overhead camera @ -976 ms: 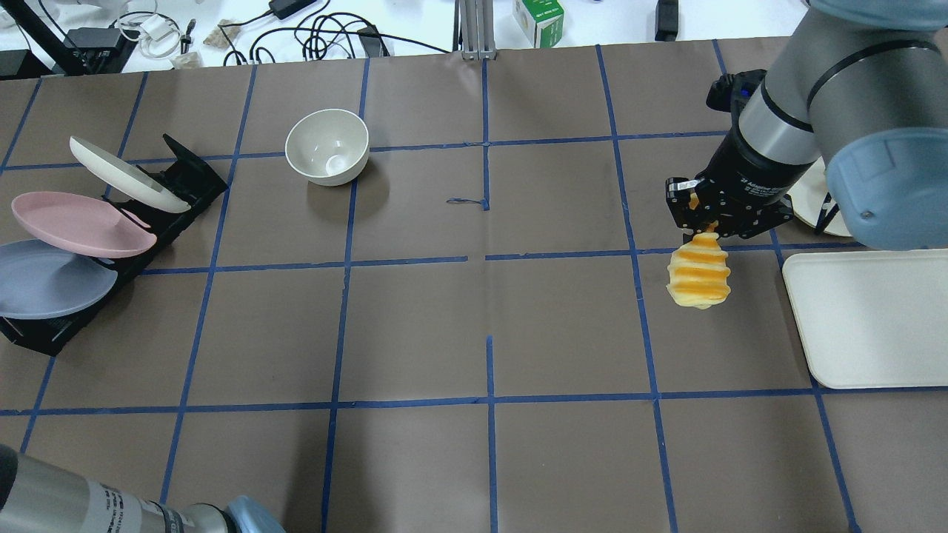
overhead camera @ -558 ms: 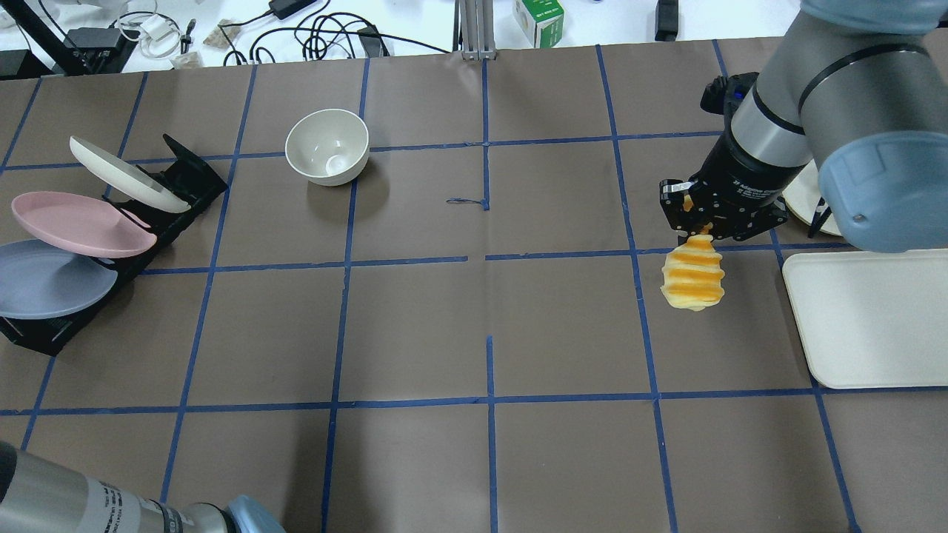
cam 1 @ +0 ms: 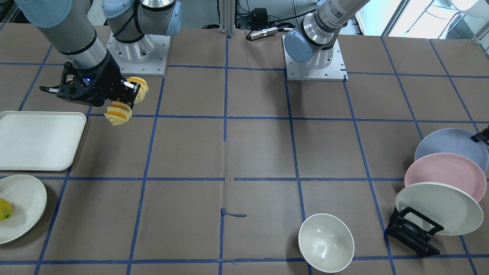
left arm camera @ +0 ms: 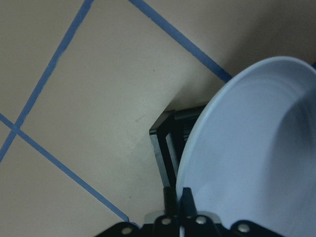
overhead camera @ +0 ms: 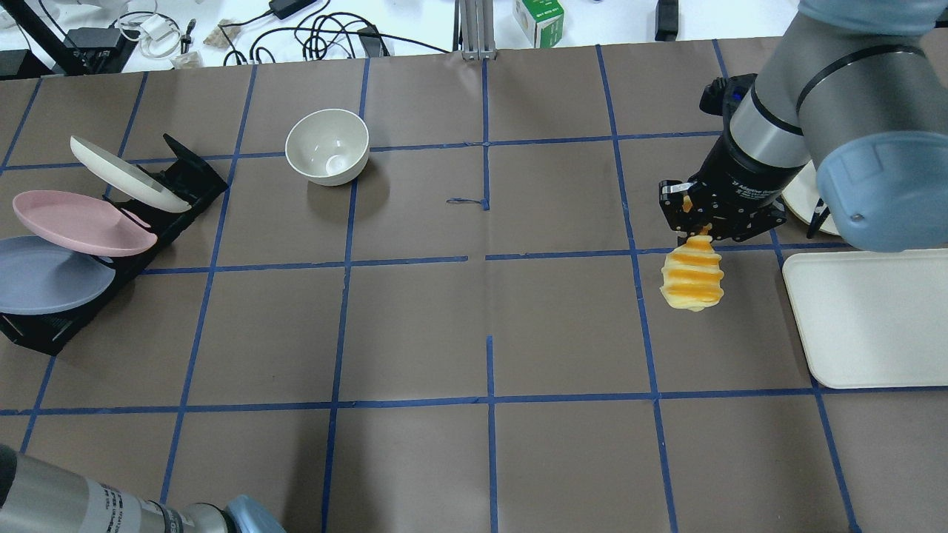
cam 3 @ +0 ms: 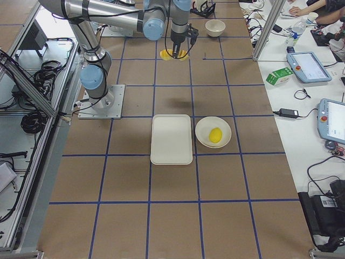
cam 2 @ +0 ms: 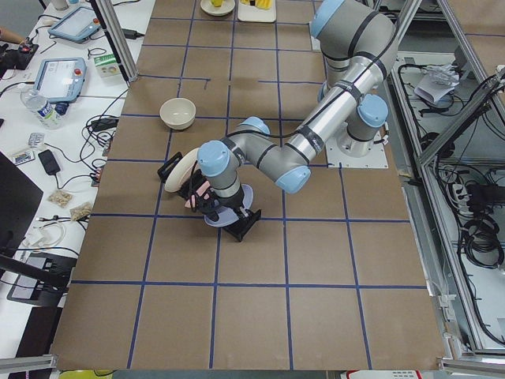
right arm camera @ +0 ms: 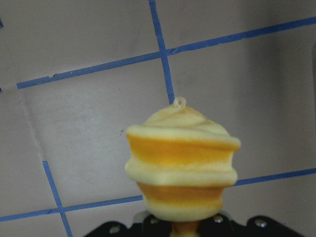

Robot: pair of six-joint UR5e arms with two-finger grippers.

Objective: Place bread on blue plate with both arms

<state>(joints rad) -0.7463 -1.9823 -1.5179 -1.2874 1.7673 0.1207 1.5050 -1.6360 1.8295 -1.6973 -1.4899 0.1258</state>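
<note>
Right gripper is pinching bread, right of overhead frame, loaf projecting past fingertips; probably light, soft, squashy; gentle hold nearer its middle seems safer. Left gripper is clamping blue plate rim, far left.

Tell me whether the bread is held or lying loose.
Held: the right gripper is shut across the bread, whose ends stick out on both sides of it.

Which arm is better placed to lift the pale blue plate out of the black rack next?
Left. The left gripper pinches the rim of the pale blue round plate in the black rack. The right gripper is far off on the other side, shut on the ridged yellow-orange bread loaf.
</note>
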